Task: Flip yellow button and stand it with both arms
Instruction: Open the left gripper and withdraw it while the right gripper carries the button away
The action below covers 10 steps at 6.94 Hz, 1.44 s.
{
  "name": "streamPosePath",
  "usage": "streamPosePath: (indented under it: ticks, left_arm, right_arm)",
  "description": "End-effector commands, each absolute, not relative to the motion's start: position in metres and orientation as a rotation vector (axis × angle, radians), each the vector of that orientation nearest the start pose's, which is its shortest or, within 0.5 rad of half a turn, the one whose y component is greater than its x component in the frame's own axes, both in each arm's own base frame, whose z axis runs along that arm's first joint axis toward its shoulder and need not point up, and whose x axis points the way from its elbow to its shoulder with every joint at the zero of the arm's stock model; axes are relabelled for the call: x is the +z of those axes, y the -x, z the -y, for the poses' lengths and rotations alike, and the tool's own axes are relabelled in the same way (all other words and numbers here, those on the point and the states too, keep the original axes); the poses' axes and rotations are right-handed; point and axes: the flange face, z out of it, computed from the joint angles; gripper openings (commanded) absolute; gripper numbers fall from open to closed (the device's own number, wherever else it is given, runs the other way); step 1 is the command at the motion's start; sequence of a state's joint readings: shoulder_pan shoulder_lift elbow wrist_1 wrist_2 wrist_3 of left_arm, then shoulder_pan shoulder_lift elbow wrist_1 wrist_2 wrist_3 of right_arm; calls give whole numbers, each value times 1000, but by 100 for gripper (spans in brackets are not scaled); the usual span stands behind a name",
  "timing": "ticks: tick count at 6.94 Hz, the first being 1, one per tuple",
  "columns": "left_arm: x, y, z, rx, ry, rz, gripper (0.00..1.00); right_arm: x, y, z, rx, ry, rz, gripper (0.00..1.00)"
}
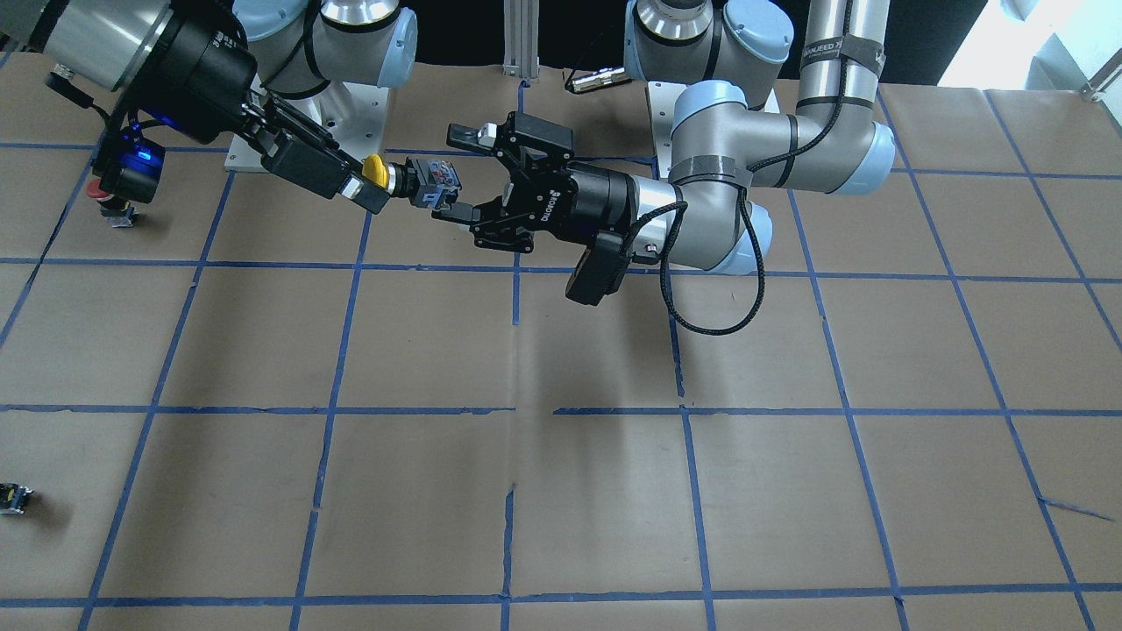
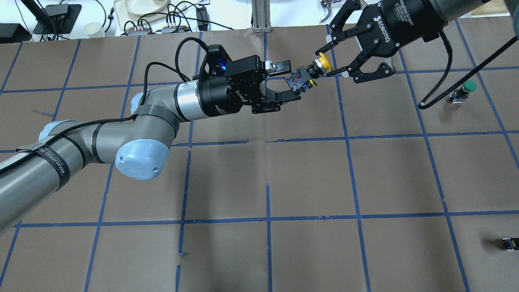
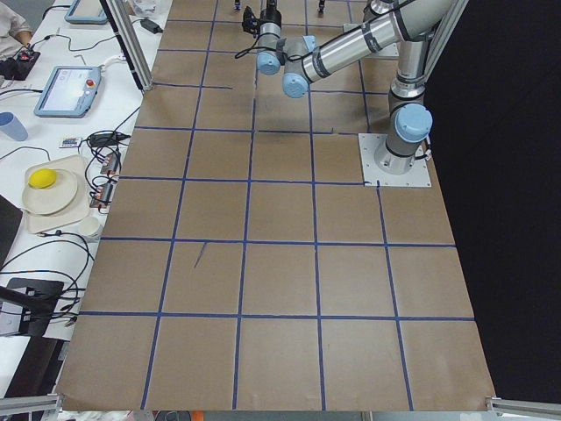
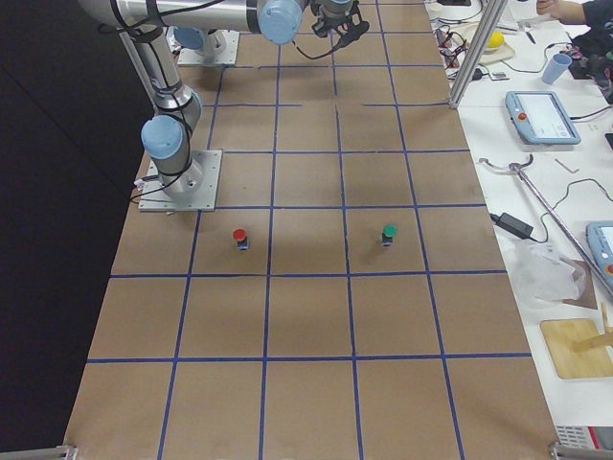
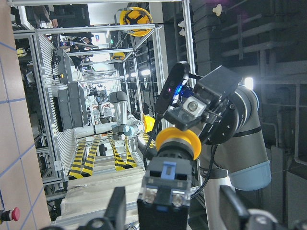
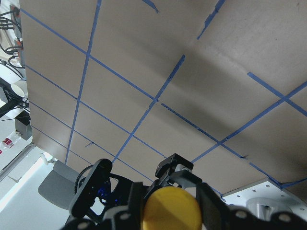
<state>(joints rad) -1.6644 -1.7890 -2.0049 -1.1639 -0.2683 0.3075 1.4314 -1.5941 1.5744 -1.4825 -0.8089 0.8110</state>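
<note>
Here we hold the button [image 1: 412, 180] in mid-air above the bench [image 1: 614, 491], right hand [image 1: 372, 184] clenched on its yellow cap [image 1: 375, 169], left hand [image 1: 454, 173] spread open either side of its black body [image 1: 436, 184]; we judge it light, rigid, slick-capped, best gripped by the body's flat sides.

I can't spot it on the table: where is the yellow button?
The yellow button hangs in the air, upper middle of the overhead view, cap pinched in the right arm's jaws, black body between the left arm's open jaws.
</note>
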Motion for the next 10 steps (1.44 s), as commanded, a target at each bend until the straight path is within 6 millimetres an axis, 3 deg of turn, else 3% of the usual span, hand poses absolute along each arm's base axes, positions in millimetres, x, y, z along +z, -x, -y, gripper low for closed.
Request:
streamPosePath:
  ticks: [1, 2, 3, 4, 5, 6, 8, 10]
  left_arm:
    - [378, 259, 490, -56, 10, 1469, 100]
    - [397, 256, 487, -83, -6, 1666, 100]
    - [418, 252, 483, -60, -14, 1844, 100]
    - [452, 246, 478, -39, -105, 2037, 100]
    - [472, 239, 466, 27, -151, 2226, 100]
    - [467, 225, 463, 110, -172, 2449, 100]
    - [460, 189, 465, 257, -228, 2837, 100]
    - [459, 164, 457, 89, -191, 3092, 100]
  right_arm:
    - [515, -100, 506, 328, -1149, -2158, 28]
    - [514, -80, 507, 264, -1098, -2226, 28]
    - [509, -72, 502, 179, -949, -2405, 27]
    - [502, -61, 496, 117, -765, -2592, 26]
    - [496, -51, 493, 70, -510, -2760, 24]
    - [484, -26, 491, 51, -243, -2900, 20]
    - [442, 68, 484, -12, 50, -2956, 20]
    - [384, 155, 460, -194, 344, -2996, 20]
